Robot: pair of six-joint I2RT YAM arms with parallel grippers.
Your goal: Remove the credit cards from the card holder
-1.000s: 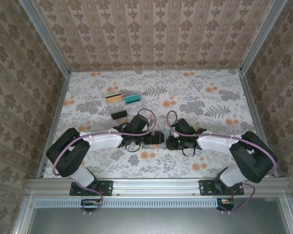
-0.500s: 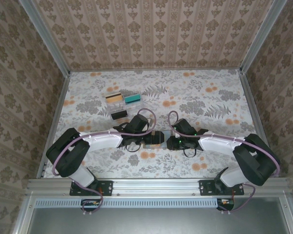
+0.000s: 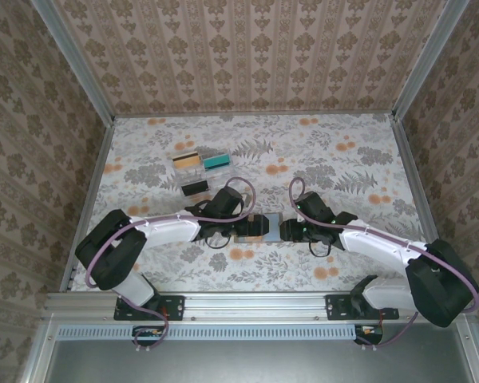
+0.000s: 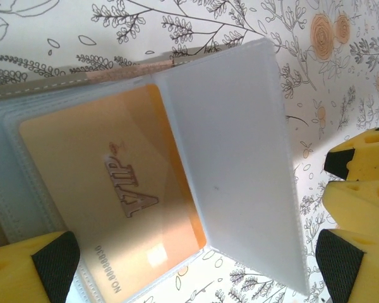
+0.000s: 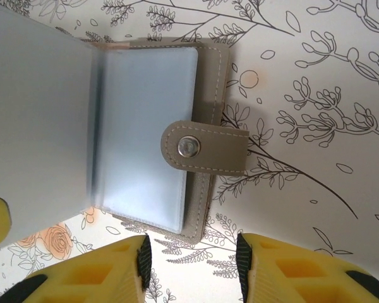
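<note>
Midway between the table's point(image 3: 343, 152) left and right edges, closer to the near edge, one card holder point(image 3: 259, 227) is lying open, and two arms are meeting over it. Toward the far left corner I am counting three loose cards, well apart from the holder: a gold card point(image 3: 187, 159), a teal card point(image 3: 217, 162) just beside it, and a black card point(image 3: 195, 187) nearer the arms. The left gripper point(image 3: 239, 227) is sitting at the holder's left end and the right gripper point(image 3: 285, 231) at its right end.

From the left wrist I am getting what the overhead view is not giving me: one orange VIP card point(image 4: 114, 189) is sitting inside a clear sleeve, with another sleeve leaf point(image 4: 240, 158) tilting up beside it. The left gripper's yellow fingers point(image 4: 41, 268) are spread fully, one at each lower corner of that view, clamping nothing.

From the right wrist I am seeing the grey-brown cover and its snap tab point(image 5: 205, 148) with one metal button. The right gripper's fingers point(image 5: 107, 274) are parted just beside the holder's edge, with only bare table showing between them.
</note>
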